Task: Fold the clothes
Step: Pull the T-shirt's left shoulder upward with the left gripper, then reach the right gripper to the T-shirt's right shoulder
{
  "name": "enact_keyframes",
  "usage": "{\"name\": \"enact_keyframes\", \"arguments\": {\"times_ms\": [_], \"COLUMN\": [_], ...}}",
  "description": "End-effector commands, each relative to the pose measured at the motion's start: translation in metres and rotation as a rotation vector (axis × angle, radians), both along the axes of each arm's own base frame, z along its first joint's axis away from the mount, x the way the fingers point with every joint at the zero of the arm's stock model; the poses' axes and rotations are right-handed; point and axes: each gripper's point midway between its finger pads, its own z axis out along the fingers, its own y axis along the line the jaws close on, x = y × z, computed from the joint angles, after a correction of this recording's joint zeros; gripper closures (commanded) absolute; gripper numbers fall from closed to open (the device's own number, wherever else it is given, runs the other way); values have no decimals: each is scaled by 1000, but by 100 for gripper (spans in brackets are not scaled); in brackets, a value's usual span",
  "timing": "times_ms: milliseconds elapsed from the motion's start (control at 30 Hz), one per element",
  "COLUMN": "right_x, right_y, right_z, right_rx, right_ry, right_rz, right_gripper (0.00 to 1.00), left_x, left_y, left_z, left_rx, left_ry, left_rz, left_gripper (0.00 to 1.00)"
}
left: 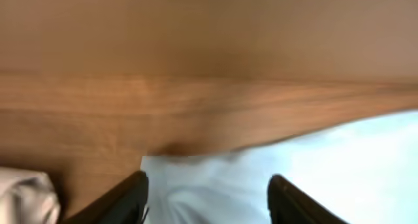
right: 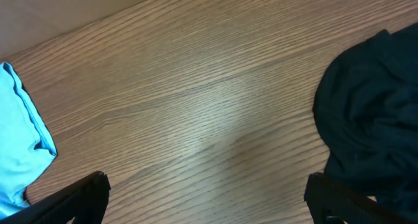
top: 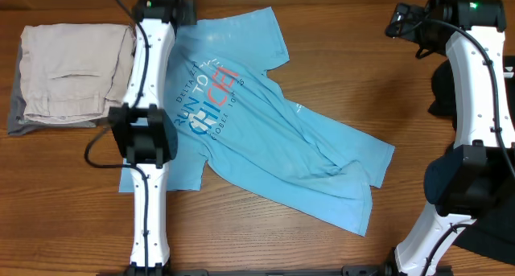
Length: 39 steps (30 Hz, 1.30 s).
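The clothes, a light blue T-shirt with white, blue and red lettering, lie spread and rumpled on the wooden table, slanting from upper left to lower right. My left gripper hovers at the shirt's far left corner. In the left wrist view its jaws stand apart, open, with the shirt's edge lying loose beneath them. My right gripper is at the far right, off the shirt. Its fingers are spread wide, open, over bare wood, with a shirt corner at the left.
A folded beige garment lies on a grey one at the far left, its pale edge showing in the left wrist view. A dark cloth lies by the right arm, and the dark cloth also shows in the right wrist view.
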Motion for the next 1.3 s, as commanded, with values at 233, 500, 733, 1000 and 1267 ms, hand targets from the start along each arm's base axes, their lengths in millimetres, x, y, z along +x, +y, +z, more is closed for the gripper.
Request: {"name": "enact_keyframes", "arguments": {"times_ms": [233,500,733,1000,1267], "right_x": [1,14,9,16,28], "right_y": [0,13,81,166,250], "right_z": [3,11,12,-66,-147], "right_rx": [-3,58,384,405,415], "right_ry": [-11,-74,-62,103,156], "right_rz": [-7,35,232,362,481], "right_gripper": [0,0,26,96,96], "left_x": [-90,-93,-94,-93,-94], "left_y": [-7,-6,-7,-7,-7], "left_z": [174,169,169,169,169], "left_rx": [-177,-172,-173,-173,-173], "left_ry": [-117,-93,-93,-93,-93], "left_rz": [136,138,137,137,137], "left_gripper": [0,0,0,0,0]}}
